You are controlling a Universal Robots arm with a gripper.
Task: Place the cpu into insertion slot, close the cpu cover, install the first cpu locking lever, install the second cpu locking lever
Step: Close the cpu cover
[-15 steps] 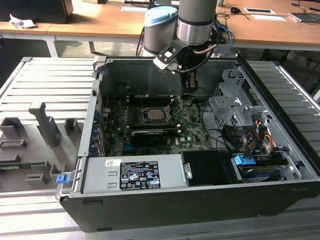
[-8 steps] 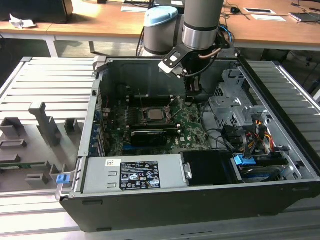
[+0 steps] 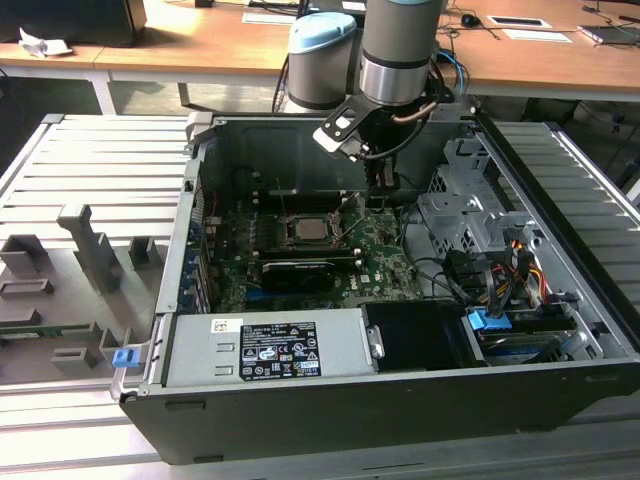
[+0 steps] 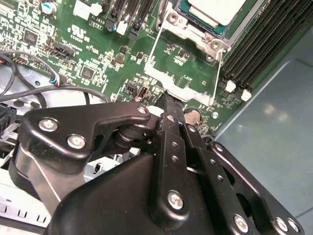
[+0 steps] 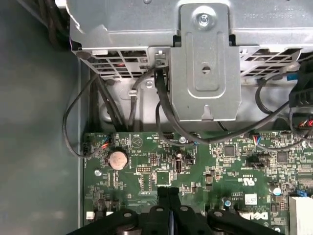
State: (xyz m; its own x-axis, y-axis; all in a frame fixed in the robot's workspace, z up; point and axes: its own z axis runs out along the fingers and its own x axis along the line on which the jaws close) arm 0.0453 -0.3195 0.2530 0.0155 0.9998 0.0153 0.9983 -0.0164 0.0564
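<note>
Silvery metal marks the cpu (image 4: 217, 9), which lies seated in the insertion slot (image 4: 203, 39) on the green motherboard (image 5: 220, 161). In the exterior view the cpu (image 3: 305, 228) sits near the middle of the open computer case (image 3: 350, 430), with a long black card (image 3: 295, 272) just beside the socket on the side nearer the camera.

The cpu cover (image 4: 183, 88) is not down over the chip. It stands out from the socket's edge as a thin silvery frame, and the board shows through its window.

The claw (image 4: 171, 100) is clenched, its two black fingers pressed together with nothing visible between them. Its tip lies right at the free edge of the cover; whether it touches or grips that edge I cannot tell. A round coin battery (image 4: 194, 116) lies just beside the tip, and long black memory slots (image 4: 264, 39) run along the far side of the socket.

In the first wrist view the claw (image 5: 169, 192) hangs over the board with the coin battery (image 5: 118, 159) near it, and a grey metal drive cage (image 5: 205, 58) with black cables beyond the board's edge. In the exterior view the claw (image 3: 382, 192) reaches down inside the case to the exterior view's right of the socket.

The case rests on a ribbed grey worktop (image 3: 80, 160) that also carries grey fixture blocks (image 3: 90, 245).
</note>
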